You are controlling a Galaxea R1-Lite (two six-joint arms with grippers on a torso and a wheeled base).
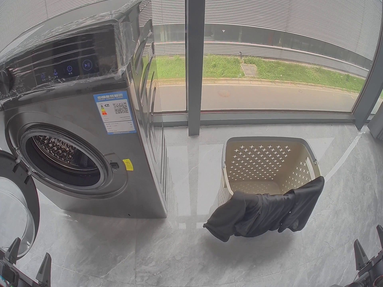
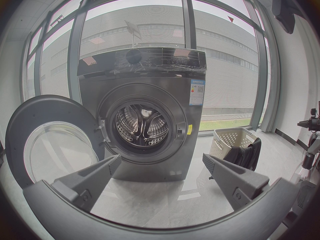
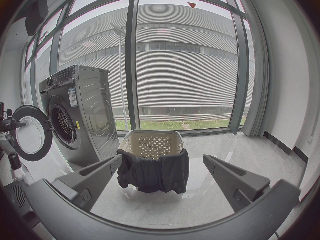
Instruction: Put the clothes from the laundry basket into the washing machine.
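Nearest, left gripper (image 2: 160,157) and right gripper (image 3: 161,157) gape empty; black garment (image 1: 263,214) drapes basket (image 1: 265,139) near rim, right of open washing machine (image 1: 131,148).

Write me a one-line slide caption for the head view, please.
Dark garment draped over the near rim of the laundry basket, beside the washing machine, its door open.

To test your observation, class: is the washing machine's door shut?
No, the washing machine has its round door swung wide open, leaving the drum exposed.
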